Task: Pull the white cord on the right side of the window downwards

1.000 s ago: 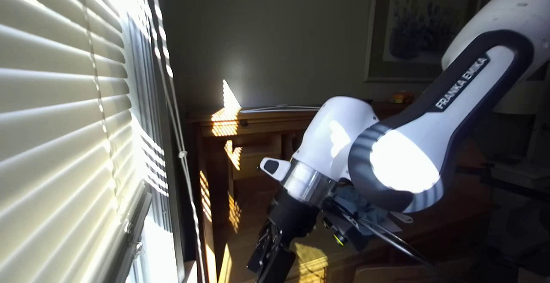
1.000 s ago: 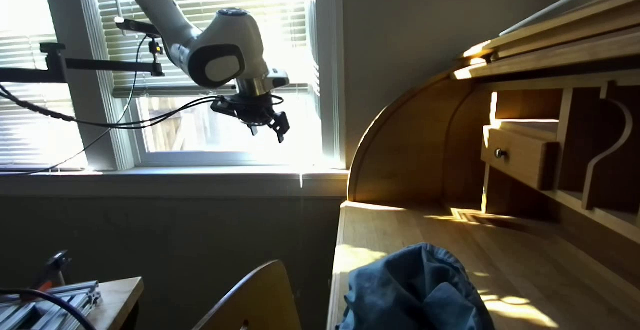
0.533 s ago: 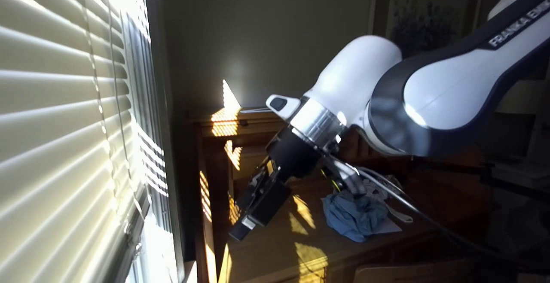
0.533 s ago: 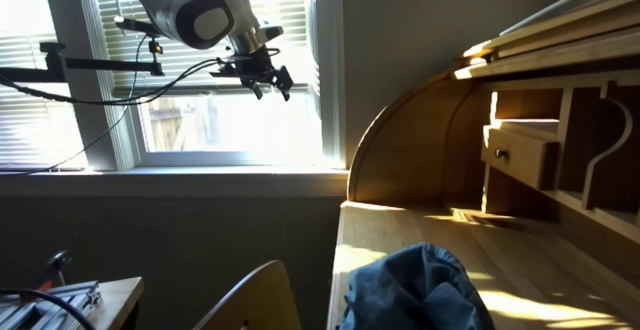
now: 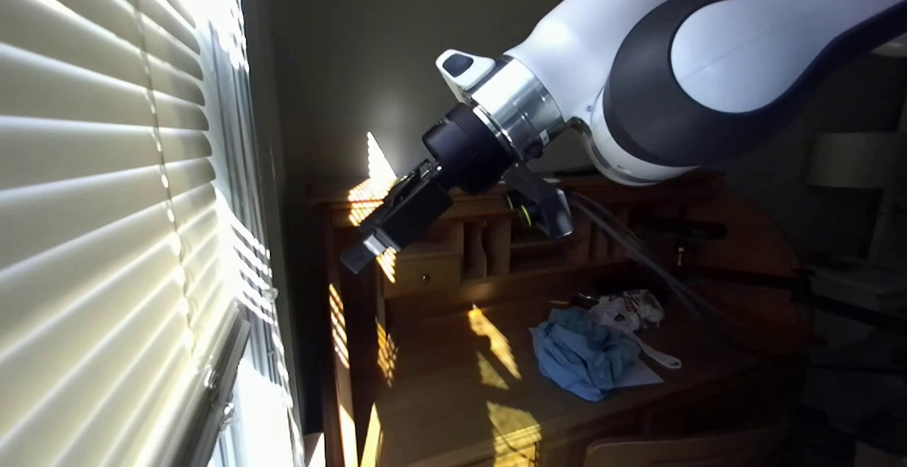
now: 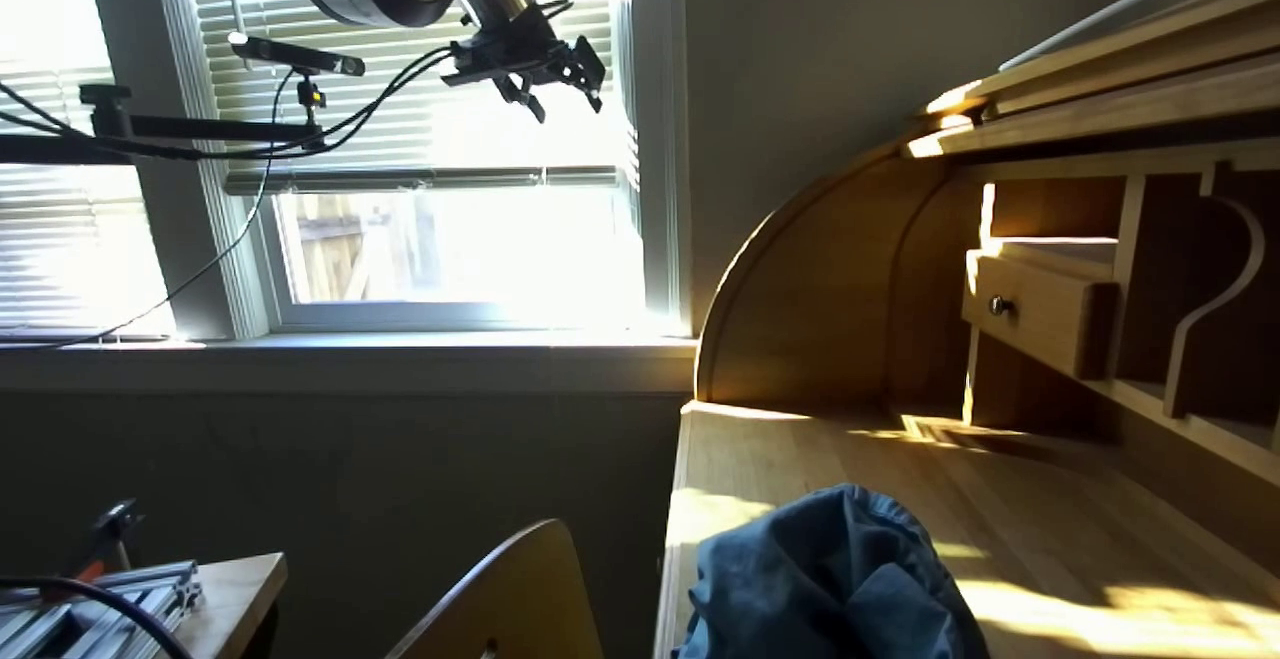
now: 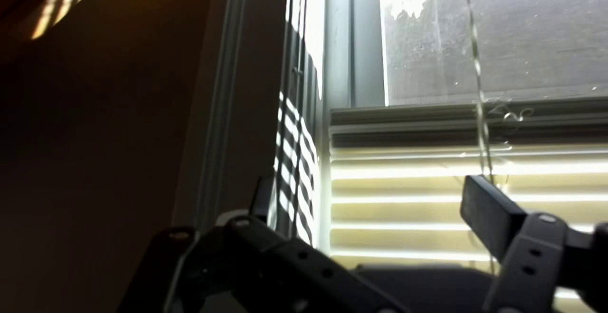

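Item: my pincer (image 7: 375, 201), fingers spread wide, standing apart from the blind (image 5: 106, 240) in an exterior view. Item: one white cord (image 7: 478, 73), thin, hanging before the window (image 7: 536, 42) and that same blind; in the wrist view its line passes behind one fingertip (image 7: 487, 213), whether touching I cannot tell.

Wooden desk (image 6: 800, 459): crumpled blue cloth (image 5: 577, 357), white bundle (image 5: 627, 309) beside.

Sharing the desk (image 6: 790, 454), exterior views looked along the near-left blind (image 5: 92, 201) and at the far window (image 6: 450, 249); the wrist view faced it closely.
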